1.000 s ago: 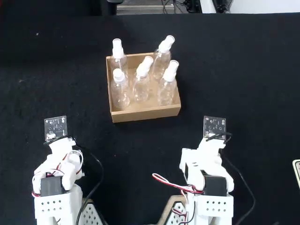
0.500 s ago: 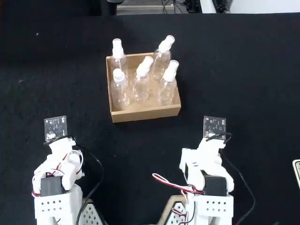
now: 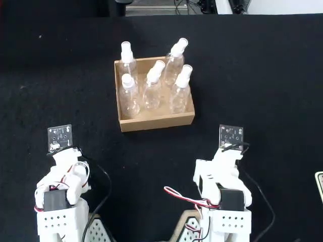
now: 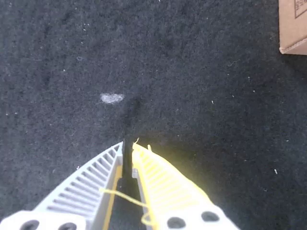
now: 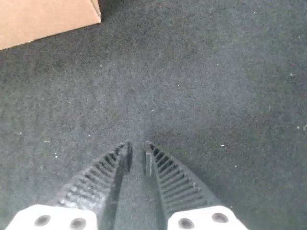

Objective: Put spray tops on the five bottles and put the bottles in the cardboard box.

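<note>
The black table (image 3: 262,75) carries everything. The box (image 3: 156,121) sits at its middle, within reach of both arms. The left arm (image 3: 63,176) and right arm (image 3: 222,176) are folded back at the near edge, well apart from the box, which I judge to be a parked pose since nothing is left loose to fetch.

All five bottles (image 3: 151,96) stand in the box, close together so the walls and neighbours prop them up. Several lean a little, two of them against the far wall. Each has a white spray top (image 3: 126,50) on, so the task looks finished.

The left gripper (image 4: 128,146) points at bare cloth with its tips together and holds nothing. A box corner (image 4: 293,26) lies off to one side. The right gripper (image 5: 137,151) is narrowed to a thin slit and also empty, with the box (image 5: 43,19) ahead and apart from it.
</note>
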